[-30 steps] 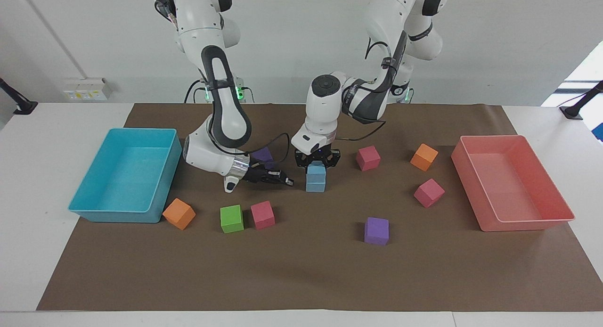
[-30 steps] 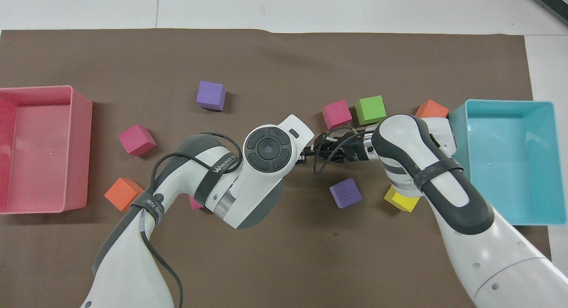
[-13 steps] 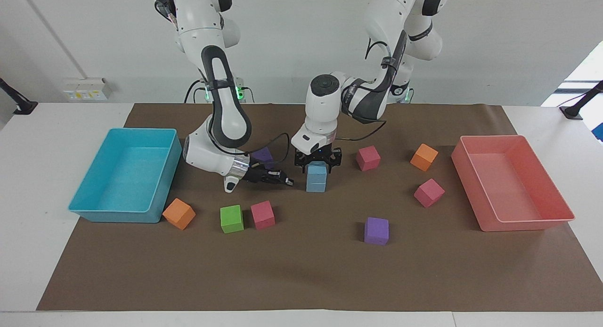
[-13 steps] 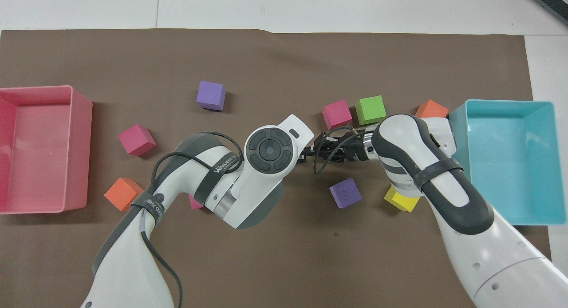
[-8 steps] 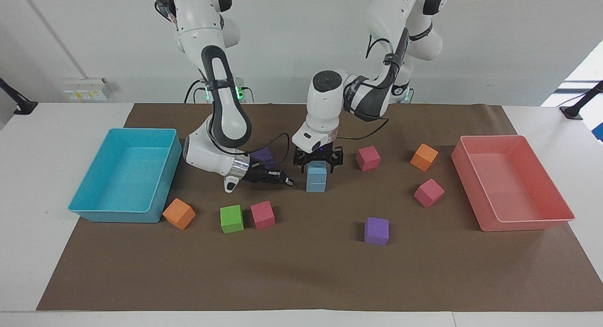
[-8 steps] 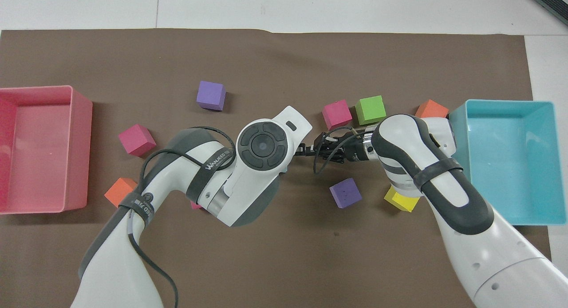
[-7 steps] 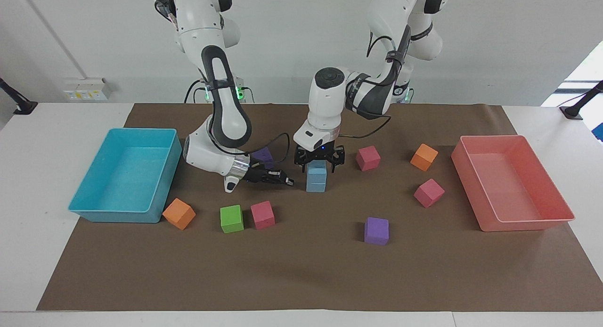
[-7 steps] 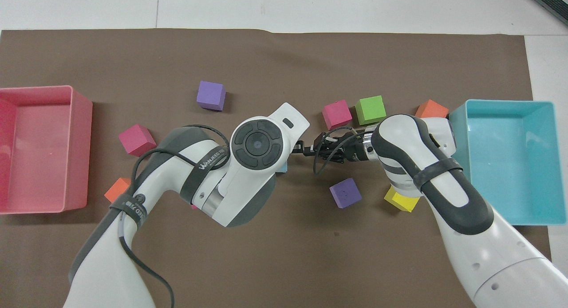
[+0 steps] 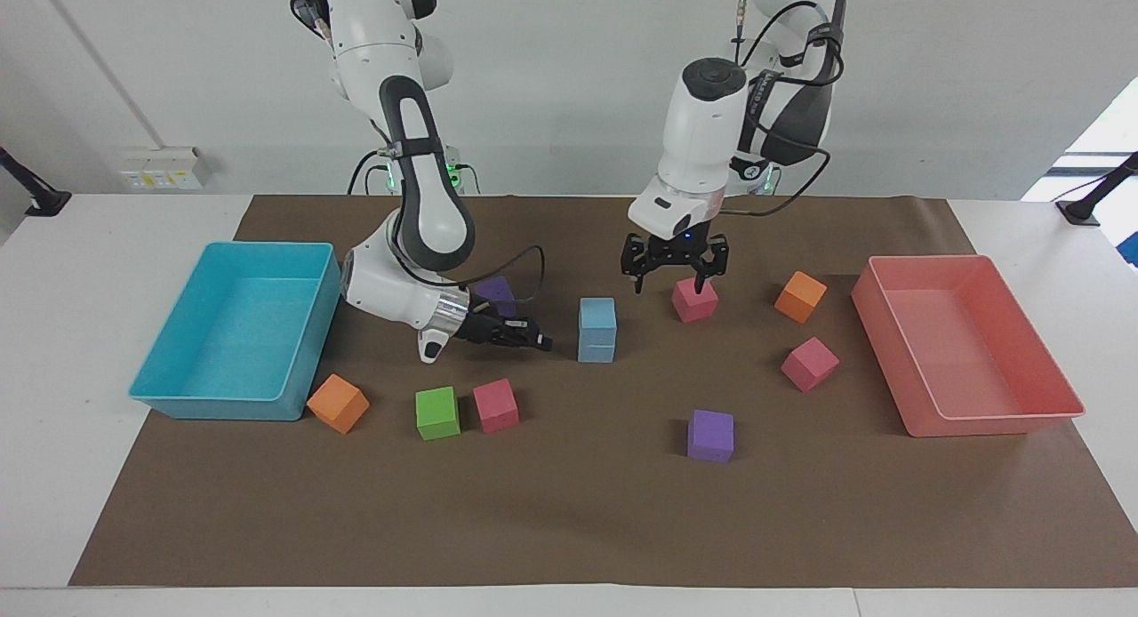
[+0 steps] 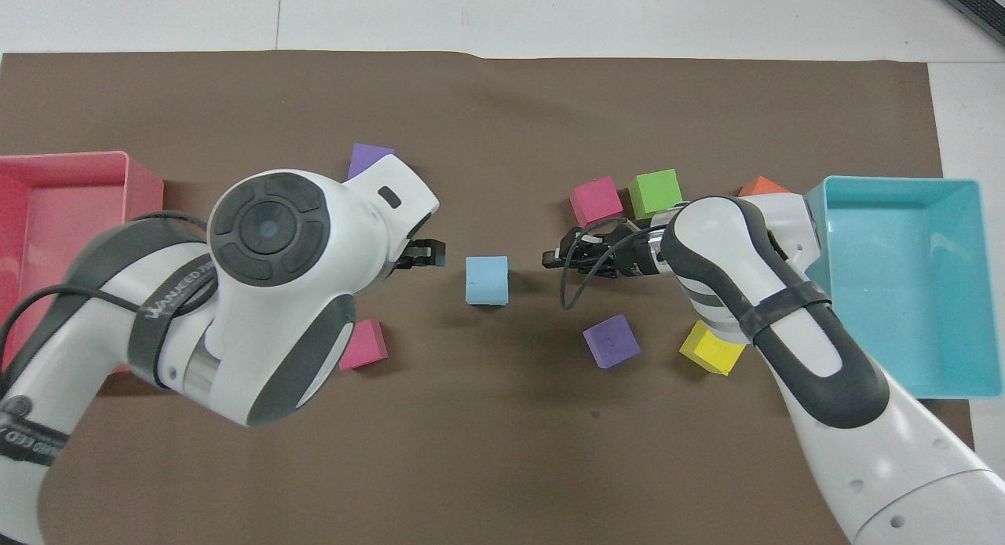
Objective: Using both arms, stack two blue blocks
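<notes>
The two blue blocks (image 9: 597,330) stand stacked, one on the other, in the middle of the brown mat. The overhead view shows only the top one (image 10: 487,279). My left gripper (image 9: 674,277) is open and empty. It hangs in the air clear of the stack, toward the left arm's end, high above the mat. In the overhead view only its tip (image 10: 428,253) shows from under the wrist. My right gripper (image 9: 536,340) is shut and empty. It lies low over the mat beside the stack without touching it, and it also shows in the overhead view (image 10: 550,257).
A turquoise tray (image 9: 302,332) stands at the right arm's end and a pink tray (image 9: 978,424) at the left arm's end. Loose cubes lie around: orange (image 9: 338,403), green (image 9: 437,412), pink (image 9: 495,404), purple (image 9: 710,436), pink (image 9: 809,364), orange (image 9: 800,296), yellow (image 10: 710,349).
My left gripper opened, let go of the top blue block, rose and swung away toward the left arm's end. The stack stays standing. The right gripper has barely moved.
</notes>
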